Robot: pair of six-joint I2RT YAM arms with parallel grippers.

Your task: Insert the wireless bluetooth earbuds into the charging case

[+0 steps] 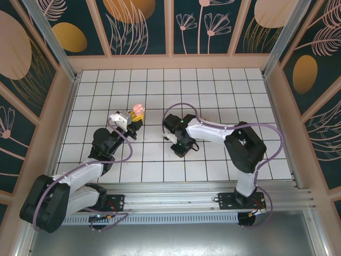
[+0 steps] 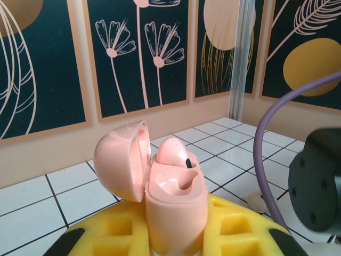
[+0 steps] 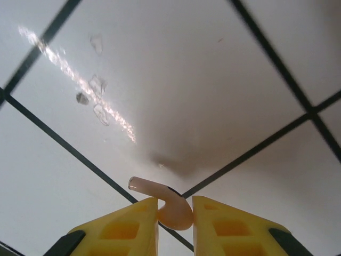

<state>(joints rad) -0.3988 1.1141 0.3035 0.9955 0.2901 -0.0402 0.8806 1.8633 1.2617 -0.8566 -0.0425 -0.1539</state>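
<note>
The right gripper (image 3: 175,208) is narrowed onto one of the wireless bluetooth earbuds (image 3: 170,213). Its yellow fingers (image 3: 122,230) press the bud's rounded body from both sides, and the stem pokes out to the left, close over the white tiled table (image 3: 224,80). The left gripper (image 2: 176,234) is clamped on the base of the charging case (image 2: 176,205), which it holds upright with the lid (image 2: 120,160) swung open to the left. A second earbud (image 2: 173,151) sits in the case's far well. From above, the case is left of the right arm.
</note>
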